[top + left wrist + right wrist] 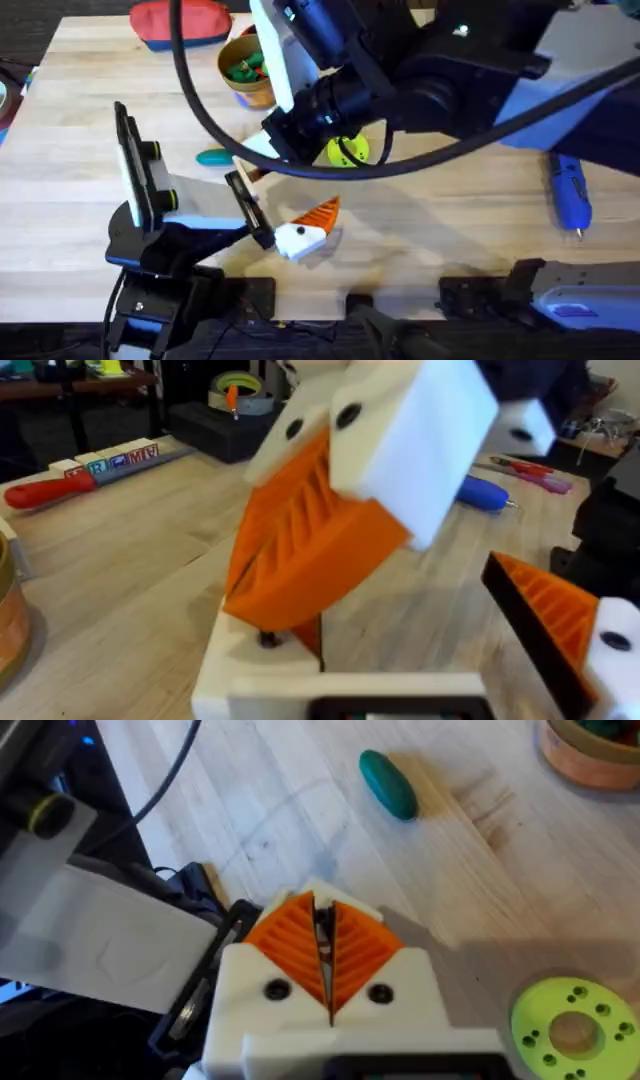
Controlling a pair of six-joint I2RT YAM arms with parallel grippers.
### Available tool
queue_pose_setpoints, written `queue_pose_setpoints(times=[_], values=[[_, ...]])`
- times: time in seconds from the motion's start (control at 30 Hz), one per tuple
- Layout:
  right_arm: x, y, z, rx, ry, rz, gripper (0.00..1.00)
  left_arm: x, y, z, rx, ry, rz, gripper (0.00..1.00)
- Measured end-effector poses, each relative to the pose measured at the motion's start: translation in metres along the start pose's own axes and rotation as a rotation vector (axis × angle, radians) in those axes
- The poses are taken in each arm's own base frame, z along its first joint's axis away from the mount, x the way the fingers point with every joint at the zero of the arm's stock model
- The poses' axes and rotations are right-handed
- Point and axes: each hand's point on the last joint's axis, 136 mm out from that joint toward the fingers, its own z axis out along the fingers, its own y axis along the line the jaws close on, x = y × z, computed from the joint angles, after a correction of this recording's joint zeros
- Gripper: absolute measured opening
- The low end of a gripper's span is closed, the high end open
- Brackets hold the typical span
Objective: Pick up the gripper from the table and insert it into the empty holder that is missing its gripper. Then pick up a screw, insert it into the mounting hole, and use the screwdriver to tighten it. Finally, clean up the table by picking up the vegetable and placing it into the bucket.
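1. The gripper (300, 560) is an orange plastic wedge with a ribbed face. It sits in the holder (240, 660), the white mount on the left gripper (400, 640).
2. The right gripper (325, 950) has its fingers clenched. Their orange pads are pressed together, with nothing between them.
3. The left fingers stand released and wide apart. One is the holder with the wedge in it and the other carries its own orange ribbed wedge.
4. The wedge looks light, stiff and hard. Its ribs should give grip on the flat faces, though the taper could let it pivot or squirt out if pinched near the tip.
5. The vegetable (387, 783) is a smooth, glossy teal oval lying on the pale wooden surface (450, 230). It probably rolls and slips, so it is best taken across its middle.
6. The tan round bucket (255, 95) sits near the far edge, and the blue screwdriver (570, 190) lies to the right.
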Motion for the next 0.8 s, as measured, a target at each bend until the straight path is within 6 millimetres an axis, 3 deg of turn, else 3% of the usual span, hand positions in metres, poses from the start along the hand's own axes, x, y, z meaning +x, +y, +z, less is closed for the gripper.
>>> queue_pose_setpoints(times=[0.8], values=[[0.0038, -0.0084, -0.0023, 0.059, 0.021, -0.001, 0.003, 0.0, 0.0, 0.0, 0.0, 0.0, 0.001, 0.988]])
